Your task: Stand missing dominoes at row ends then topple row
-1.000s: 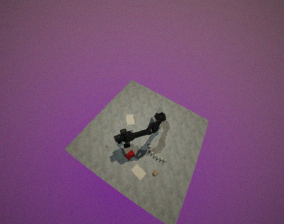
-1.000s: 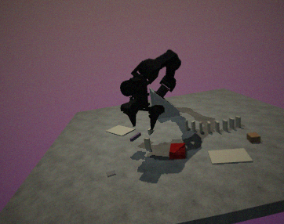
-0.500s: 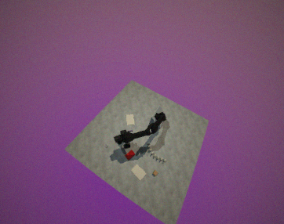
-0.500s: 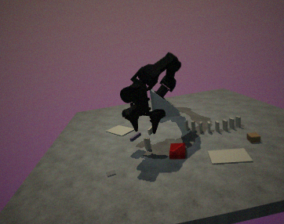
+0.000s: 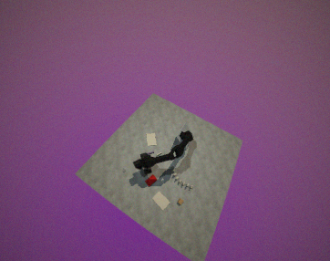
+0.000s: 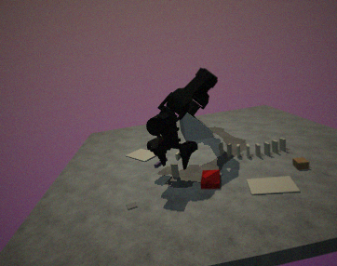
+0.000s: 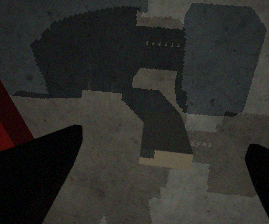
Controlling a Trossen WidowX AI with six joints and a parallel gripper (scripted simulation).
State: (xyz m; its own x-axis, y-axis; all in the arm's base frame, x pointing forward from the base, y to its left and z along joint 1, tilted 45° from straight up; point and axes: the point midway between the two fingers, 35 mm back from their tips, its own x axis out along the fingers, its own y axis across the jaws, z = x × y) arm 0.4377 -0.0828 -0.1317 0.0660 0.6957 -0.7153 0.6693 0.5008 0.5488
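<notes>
A row of several pale dominoes (image 6: 258,150) stands right of the arm in the exterior view; it is small in the top view. A separate pale domino (image 6: 174,171) (image 7: 170,160) stands upright left of the red block, away from the row. My gripper (image 6: 174,165) (image 7: 162,141) is open and empty, pointing down, with its fingertips on either side of this domino in the views, around or just above its top; the exact height is unclear. Another pale piece (image 6: 178,156) shows partly behind a finger.
A red block (image 5: 150,181) (image 6: 210,179) is close beside the gripper. An orange block (image 5: 180,202) (image 6: 301,164) lies near the row. Cream pads (image 5: 160,200) (image 6: 273,185) lie on both sides. A purple piece (image 6: 157,164) lies behind the gripper; a small flat grey tile (image 6: 131,206) lies front left.
</notes>
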